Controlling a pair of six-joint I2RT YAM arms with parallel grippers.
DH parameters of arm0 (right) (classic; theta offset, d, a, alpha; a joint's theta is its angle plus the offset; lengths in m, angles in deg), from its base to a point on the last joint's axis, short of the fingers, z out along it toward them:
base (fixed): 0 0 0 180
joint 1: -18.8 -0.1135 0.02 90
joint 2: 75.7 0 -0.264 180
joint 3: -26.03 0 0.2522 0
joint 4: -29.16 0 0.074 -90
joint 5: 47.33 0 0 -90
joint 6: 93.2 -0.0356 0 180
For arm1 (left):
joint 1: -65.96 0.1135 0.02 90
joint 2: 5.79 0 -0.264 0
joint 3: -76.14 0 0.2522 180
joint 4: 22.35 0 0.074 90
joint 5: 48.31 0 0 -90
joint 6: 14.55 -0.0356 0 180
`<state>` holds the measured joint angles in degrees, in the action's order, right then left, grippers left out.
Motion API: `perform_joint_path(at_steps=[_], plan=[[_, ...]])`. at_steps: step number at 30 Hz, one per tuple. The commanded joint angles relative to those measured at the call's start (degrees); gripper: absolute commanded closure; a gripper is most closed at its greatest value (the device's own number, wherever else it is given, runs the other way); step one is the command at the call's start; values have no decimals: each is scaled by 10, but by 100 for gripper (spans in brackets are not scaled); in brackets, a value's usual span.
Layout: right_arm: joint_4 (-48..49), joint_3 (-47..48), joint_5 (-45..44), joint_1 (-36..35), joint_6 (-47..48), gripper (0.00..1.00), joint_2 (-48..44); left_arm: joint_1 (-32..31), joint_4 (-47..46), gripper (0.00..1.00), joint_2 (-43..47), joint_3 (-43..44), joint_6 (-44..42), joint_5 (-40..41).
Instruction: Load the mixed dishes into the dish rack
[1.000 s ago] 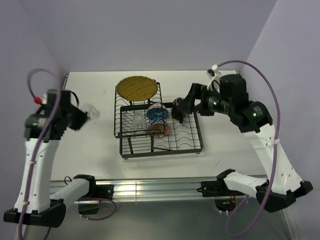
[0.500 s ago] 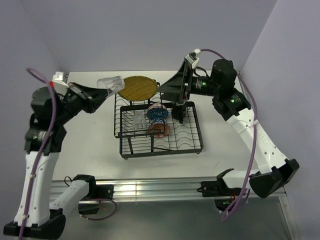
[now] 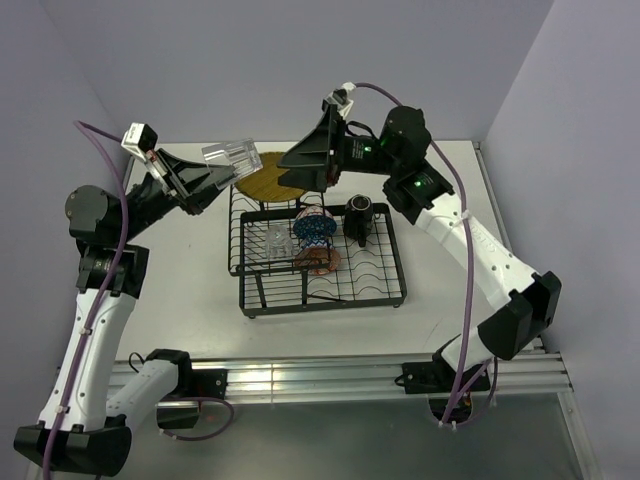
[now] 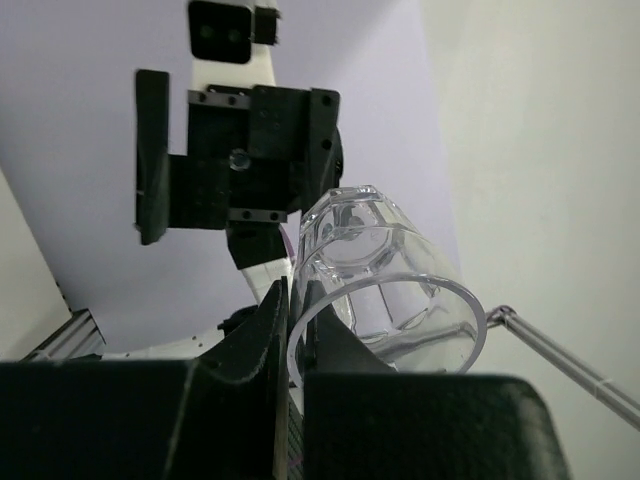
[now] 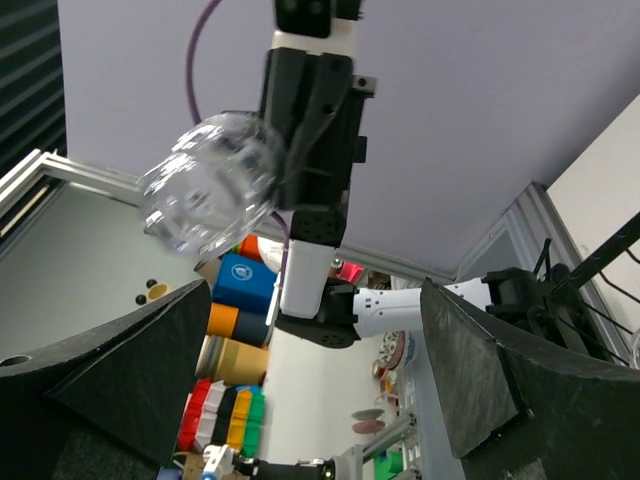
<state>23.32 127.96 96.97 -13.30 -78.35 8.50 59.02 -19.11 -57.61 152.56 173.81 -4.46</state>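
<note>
Currently: held glass cup (image 3: 232, 155) is up in the air, off the table (image 3: 180, 290). In the overhead view it shows over the far-left corner of the dish rack (image 3: 320, 285). It lies on its side, with the open mouth toward the left wrist camera and the base pointing at the other arm.

Left gripper (image 3: 218, 170) has it. The fingers are pinched tight on the wall at the rim (one finger looks to sit inside the mouth, though I can't be sure from this angle).

Right gripper (image 3: 298, 165) is raised to the same height and faces the cup's base. Its jaws are spread wide with nothing between them. It is near the cup but apart from it.

Already in the rack:
- round yellow plate (image 3: 262, 185) sits at the far-left end, partly hidden behind both grippers.
- second glass cup (image 3: 275, 238) is in the raised section, left of the bowls.
- blue patterned bowl (image 3: 313, 228) is mid-rack, on edge.
- orange-red bowl (image 3: 320, 260) is just in front of the blue one.
- black mug (image 3: 358, 212) is on the right side at the far end, apart from the bowls.
</note>
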Motion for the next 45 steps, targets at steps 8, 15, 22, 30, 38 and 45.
perform_joint_path(at_steps=[8, 15, 22, 30, 38, 45], plan=[[13, 103, -17, -36, 6, 10, 34, -1, -90, 100, -4, 3, 37, -52], [-1, 152, -21, -60, 9, 12, 58, -1, -76, 100, -7, 1, 26, -61], [-34, 201, -29, -92, 24, 18, 96, -3, -49, 100, -10, 15, 10, -66], [-55, 230, -33, -100, 33, 75, 114, -7, -59, 100, 0, -1, 23, -68], [-348, 329, -155, -90, 245, 100, 110, -5, 74, 1, 28, -10, -42, -59], [-608, 353, -388, -105, 431, 100, 103, 46, 516, 1, 7, 171, -341, 44]])
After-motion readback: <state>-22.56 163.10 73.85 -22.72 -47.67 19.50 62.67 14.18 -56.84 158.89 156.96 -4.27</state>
